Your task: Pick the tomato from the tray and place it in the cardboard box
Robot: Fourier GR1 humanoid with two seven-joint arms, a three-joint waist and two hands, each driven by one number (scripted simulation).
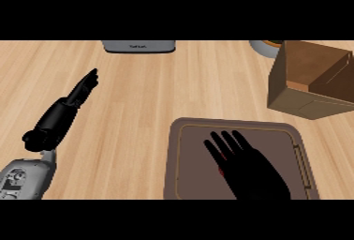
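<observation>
The right hand (pixel 250 169) is hovering over the tray (pixel 185 159) at the worktop's near edge, fingers straight and open, hiding all but a red sliver of the tomato (pixel 220 170) beneath its left side. It should be curling around the tomato before lifting toward the cardboard box (pixel 313 82) at the far right corner. The left hand (pixel 83 90) is resting open over the worktop's left side.

I see a light wooden counter (pixel 152 93) filling the view. At its far edge sits a grey appliance (pixel 139 46), only its front showing. Further right, a grey bowl-like object (pixel 263 47) peeks in, mostly hidden.
</observation>
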